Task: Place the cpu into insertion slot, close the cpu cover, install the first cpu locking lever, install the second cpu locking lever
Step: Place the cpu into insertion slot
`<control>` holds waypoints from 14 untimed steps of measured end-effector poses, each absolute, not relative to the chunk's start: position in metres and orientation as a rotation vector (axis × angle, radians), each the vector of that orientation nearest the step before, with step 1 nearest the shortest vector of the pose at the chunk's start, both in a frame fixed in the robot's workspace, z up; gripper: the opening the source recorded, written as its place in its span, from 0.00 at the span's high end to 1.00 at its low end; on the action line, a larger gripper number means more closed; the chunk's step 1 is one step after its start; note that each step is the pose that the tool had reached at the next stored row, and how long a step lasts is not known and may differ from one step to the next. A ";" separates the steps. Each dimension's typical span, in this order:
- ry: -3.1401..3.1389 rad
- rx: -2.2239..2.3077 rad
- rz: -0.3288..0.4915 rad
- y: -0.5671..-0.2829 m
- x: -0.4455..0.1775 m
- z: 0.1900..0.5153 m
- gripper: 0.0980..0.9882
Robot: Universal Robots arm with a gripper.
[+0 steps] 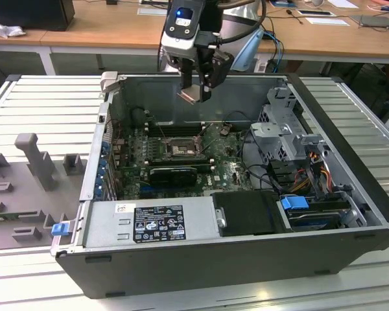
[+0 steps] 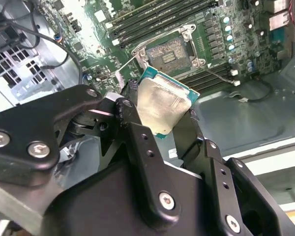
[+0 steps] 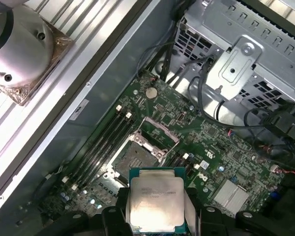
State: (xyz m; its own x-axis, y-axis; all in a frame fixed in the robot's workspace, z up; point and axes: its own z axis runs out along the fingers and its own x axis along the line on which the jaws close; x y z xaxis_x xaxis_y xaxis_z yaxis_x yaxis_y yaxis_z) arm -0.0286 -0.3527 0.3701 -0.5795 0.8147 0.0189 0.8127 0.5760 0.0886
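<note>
Cpu (image 2: 161,98) sits clamped in our hand (image 2: 159,112), well off the insertion slot (image 2: 169,51). Lowered askew, we judge, it could jam.

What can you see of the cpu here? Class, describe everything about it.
The cpu is a small flat square chip: dull silvery metal top with faint print, on a green board that shows as a thin border. The hand clamps it by two opposite edges between black fingers. It hangs tilted above the open computer case, apart from the insertion slot, touching nothing else.
</note>
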 end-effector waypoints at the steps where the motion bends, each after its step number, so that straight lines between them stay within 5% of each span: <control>1: 2.751 1.458 0.136 -0.353 -0.029 0.370 0.52; 14: 2.586 1.720 0.131 -0.353 -0.029 0.369 0.52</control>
State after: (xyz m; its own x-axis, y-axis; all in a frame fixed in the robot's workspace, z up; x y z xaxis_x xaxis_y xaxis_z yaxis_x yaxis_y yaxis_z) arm -0.0286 -0.3527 0.3689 -0.3874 0.9217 0.0189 0.9189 0.3844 0.0887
